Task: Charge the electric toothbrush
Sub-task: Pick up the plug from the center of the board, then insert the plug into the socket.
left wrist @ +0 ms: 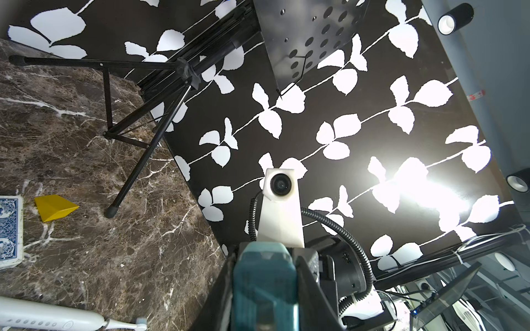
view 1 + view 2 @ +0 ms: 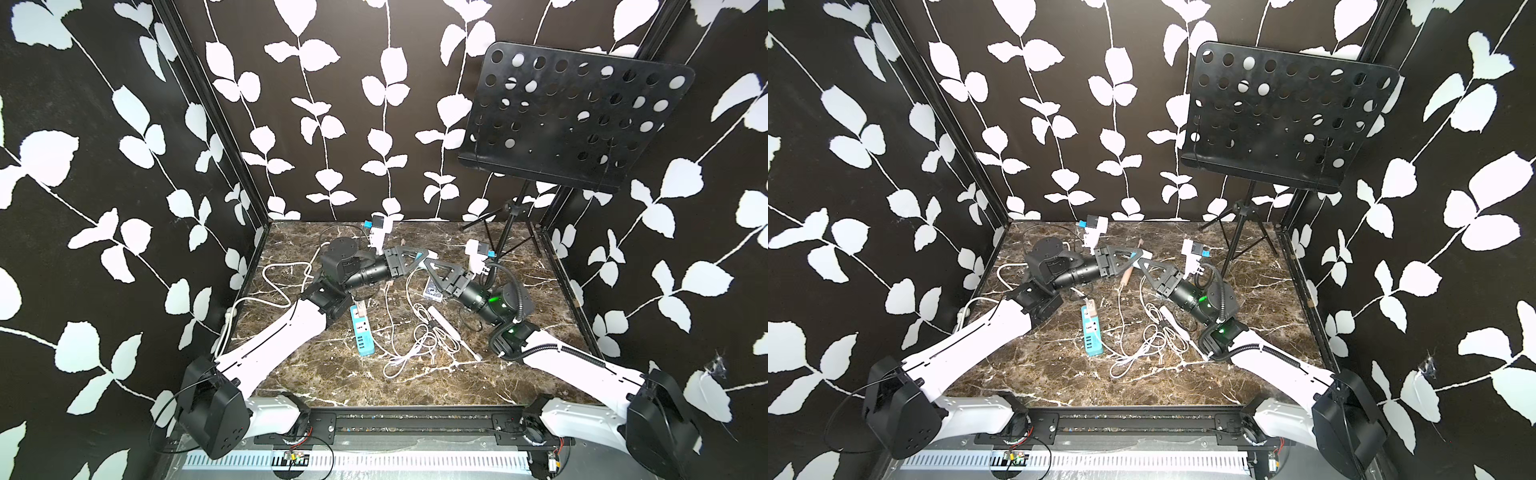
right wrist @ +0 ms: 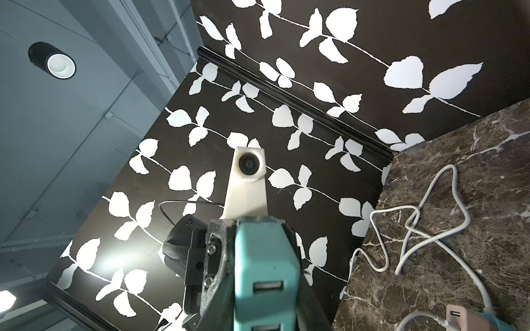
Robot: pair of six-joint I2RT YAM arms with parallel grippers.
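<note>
Toothbrush (image 2: 451,330) position: flat on the table (image 2: 332,382), right of centre, just beside the right arm's wrist joint and against a tangle of white cable (image 2: 415,347). Held by nothing; well apart from both sets of fingertips.

Left gripper (image 2: 422,259): narrowed to a partial gap and clamped on a teal charger block (image 3: 265,266) with USB sockets. Right gripper (image 2: 430,268): tip to tip with the left above mid-table, pressed against what looks like the same block, no gap showing in the right wrist view. Block itself partly visible in both top views.

Teal power strip (image 2: 361,332): on the table near the left arm, apart from the toothbrush.

Handling notes, by judgement:
- Expect a light, rigid plastic body, smooth and rounded, so likely to roll or slip under a pinch.
- Treat the thin neck and bristle head as the weak end; do not grip there.
- Keep off the row of buttons along the handle, visible in the left wrist view.
- Take hold across the thick handle near mid-length, square to its long axis.
- Close gently; squeeze no harder than needed.
- Leave the butt end free: charging socket presumably there, not visible.
- Watch for cable loops snagging on the lift.
</note>
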